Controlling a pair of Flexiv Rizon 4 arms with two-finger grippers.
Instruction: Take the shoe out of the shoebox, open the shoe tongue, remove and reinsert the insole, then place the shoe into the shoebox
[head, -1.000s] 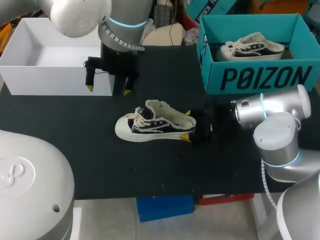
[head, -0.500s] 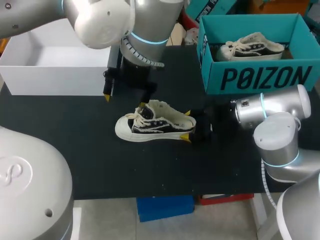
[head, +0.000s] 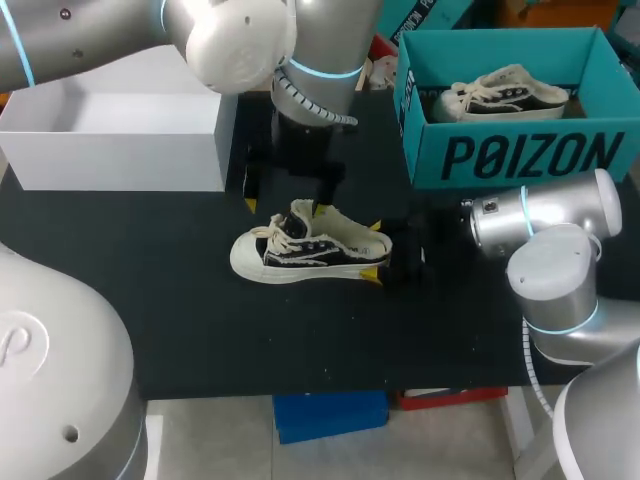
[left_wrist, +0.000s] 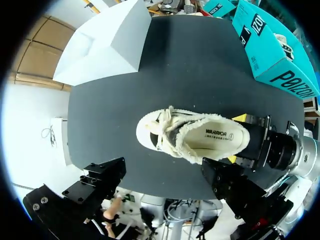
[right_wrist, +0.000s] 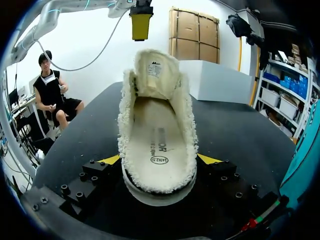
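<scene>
Shoe (head: 300, 252): black-sided low sneaker with a frayed cream collar. It lies on its sole at the middle of the black table (head: 200, 330), toe toward the left arm's side, outside both boxes.

White box (head: 110, 150): open-topped, at the table's far left corner, well apart from the shoe.

Left gripper (head: 284, 205): hangs just above the shoe's laces (head: 280, 235) and tongue (right_wrist: 151, 67). Its fingers are spread wide and hold nothing. In the left wrist view the shoe (left_wrist: 195, 137) lies ahead, between the two fingers and untouched. In the right wrist view one yellow fingertip (right_wrist: 141, 22) shows over the tongue.

Insole (left_wrist: 220, 135): cream, seated inside the shoe and in plain sight through the open collar.

Right gripper (head: 373, 250): at the heel, low on the table. Its yellow tips press the shoe (right_wrist: 157, 135) from both sides, pinching the heel.

Shoebox (head: 520, 155): teal, open, at the table's far right. A second shoe (head: 505, 92) of the same kind lies inside.
</scene>
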